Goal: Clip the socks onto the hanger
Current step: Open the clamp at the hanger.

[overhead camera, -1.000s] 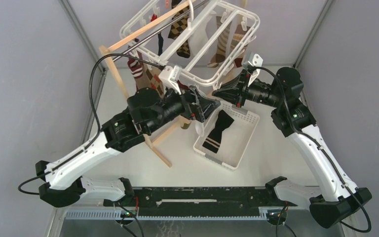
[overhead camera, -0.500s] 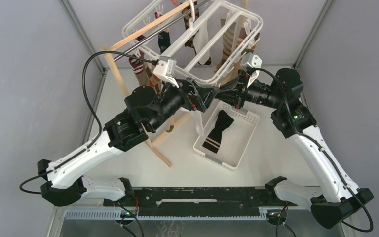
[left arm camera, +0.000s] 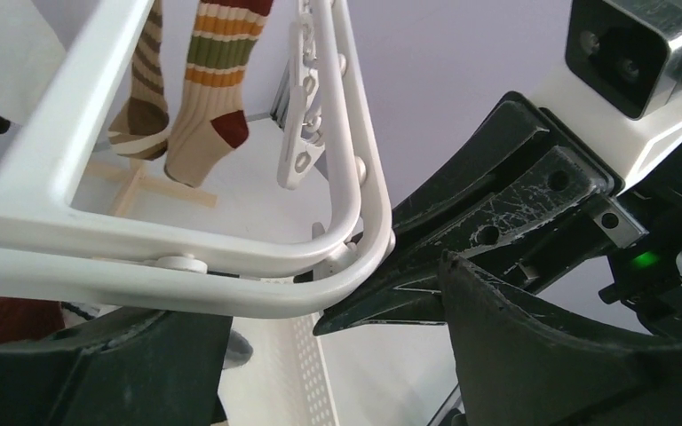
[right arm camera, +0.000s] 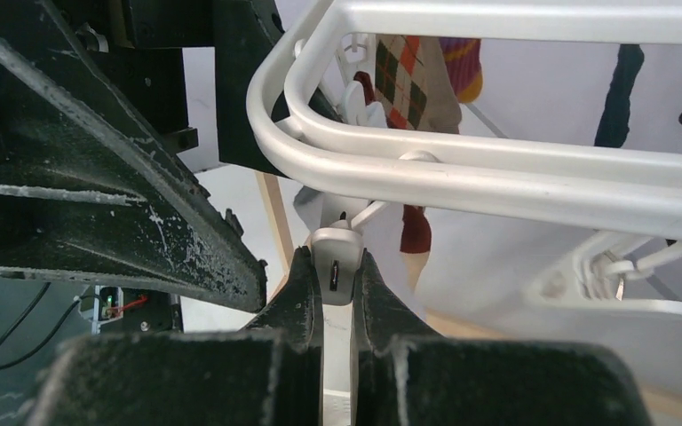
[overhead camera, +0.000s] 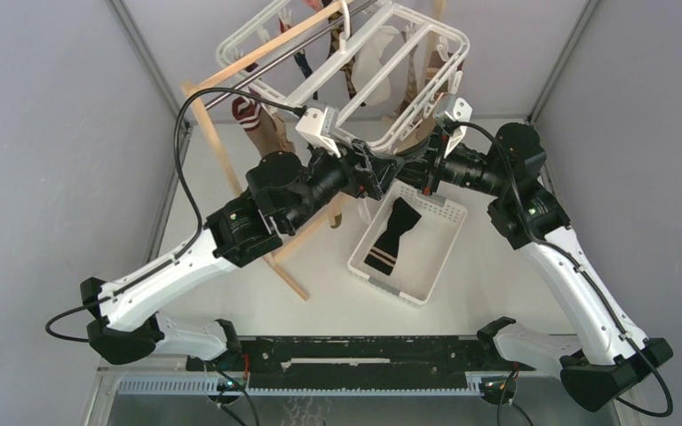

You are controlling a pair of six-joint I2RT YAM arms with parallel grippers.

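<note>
Two black grippers meet at the near rounded corner of the hanger [right arm camera: 515, 182]. The right gripper [right arm camera: 336, 282] is pinched almost closed on a small white clip [right arm camera: 334, 248] that hangs just under the frame's double rail, with one pad pressing on each side of it. The left gripper [overhead camera: 375, 170] stands wide. In its wrist view the curved corner of the frame crosses the gap above its fingers [left arm camera: 542, 355], and it cannot be told whether they touch it.

The hanger is smooth white plastic, a rectangle of parallel bars tilted up and away from the arms, and it hangs on the wooden stand [overhead camera: 213, 133]. Ribbed socks [left arm camera: 209, 98] striped in brown, tan and orange with a red heel dangle from it, and so does an argyle sock [right arm camera: 408, 75]. The scuffed black fingers show pale scratches.

A white basket [overhead camera: 440, 206] with perforated walls sits just below the grippers. In it lies a black sock [overhead camera: 391, 235] with white stripes, flat and pinched at the middle. The table [overhead camera: 337, 297] is plain white, closed in by grey walls [overhead camera: 53, 133].
</note>
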